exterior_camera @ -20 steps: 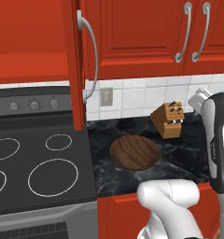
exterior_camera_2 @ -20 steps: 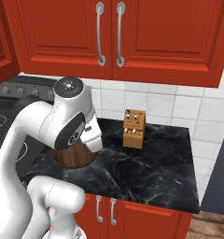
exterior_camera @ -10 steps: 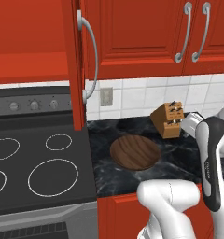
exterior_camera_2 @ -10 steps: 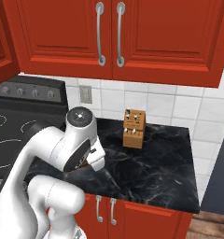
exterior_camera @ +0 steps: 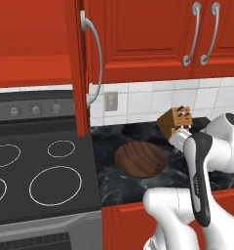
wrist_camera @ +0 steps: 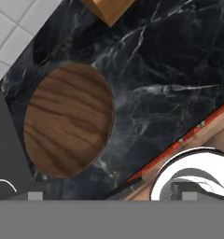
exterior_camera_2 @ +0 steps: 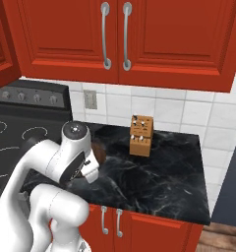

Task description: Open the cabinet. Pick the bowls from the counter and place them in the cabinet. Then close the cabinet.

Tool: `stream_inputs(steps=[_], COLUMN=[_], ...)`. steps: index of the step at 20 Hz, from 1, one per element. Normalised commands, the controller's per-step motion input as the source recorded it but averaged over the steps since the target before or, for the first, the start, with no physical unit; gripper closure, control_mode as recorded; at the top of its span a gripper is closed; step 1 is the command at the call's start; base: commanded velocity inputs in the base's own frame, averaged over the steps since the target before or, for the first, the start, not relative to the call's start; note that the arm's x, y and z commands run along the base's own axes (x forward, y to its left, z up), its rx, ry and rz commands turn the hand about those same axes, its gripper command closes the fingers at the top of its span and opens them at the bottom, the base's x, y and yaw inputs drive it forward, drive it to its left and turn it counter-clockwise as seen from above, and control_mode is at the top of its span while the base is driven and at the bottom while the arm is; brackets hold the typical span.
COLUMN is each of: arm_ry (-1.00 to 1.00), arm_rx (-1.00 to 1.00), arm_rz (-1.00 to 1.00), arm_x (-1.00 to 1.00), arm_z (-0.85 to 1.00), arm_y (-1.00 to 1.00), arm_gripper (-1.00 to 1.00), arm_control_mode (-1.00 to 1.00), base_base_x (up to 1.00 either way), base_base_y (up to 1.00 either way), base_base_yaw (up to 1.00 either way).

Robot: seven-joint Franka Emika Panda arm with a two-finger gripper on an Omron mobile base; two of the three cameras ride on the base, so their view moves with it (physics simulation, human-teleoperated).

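Note:
The dark brown wood-grain bowl (exterior_camera: 141, 159) (wrist_camera: 67, 126) rests upright on the black marble counter (exterior_camera: 109, 141) (wrist_camera: 170, 60), close to the stove; my arm partly covers the bowl (exterior_camera_2: 99, 150) in the right base view. My gripper (wrist_camera: 112, 196) hangs above the counter, beside and above the bowl, open with nothing between its widely spread fingertips. The cabinet's door (exterior_camera: 81, 63) stands open edge-on over the stove's right side, and its red inside shelf (exterior_camera: 31, 68) shows to the left. The marbled grey-white bowl is out of view.
A wooden knife block (exterior_camera: 176, 119) (exterior_camera_2: 141, 135) stands at the back of the counter near the tiled wall. The black stovetop (exterior_camera: 41, 171) borders the counter on the left. A closed red double-door cabinet (exterior_camera_2: 115, 34) hangs above the counter.
My arm has folded downward, its upper joints dropping toward the counter over the last second. The wood-grain bowl and the knife block have stayed put.

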Motion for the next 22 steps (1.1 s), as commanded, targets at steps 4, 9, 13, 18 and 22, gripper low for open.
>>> stream_inputs(steps=[4, 9, 13, 18, 22], arm_ry=[0.04, 0.07, 0.06, 0.0, 0.0], arm_rx=[0.0, 0.02, 0.02, 0.0, 0.02], arm_rz=[0.02, 0.02, 0.01, 0.02, 0.03], arm_x=[0.21, 0.21, 0.3, 0.35, 0.25], arm_z=[-0.41, -0.54, -0.55, -0.42, -0.47], arm_y=[0.23, 0.17, 0.19, 0.09, 0.0], arm_gripper=[-1.0, -1.0, -1.0, -1.0, -1.0], arm_control_mode=[-1.0, -1.0, -1.0, -1.0, -1.0], base_base_x=[0.0, 0.0, 0.0, 0.0, 0.0], base_base_y=[0.0, 0.0, 0.0, 0.0, 0.0], base_base_yaw=[0.0, 0.0, 0.0, 0.0, 0.0])
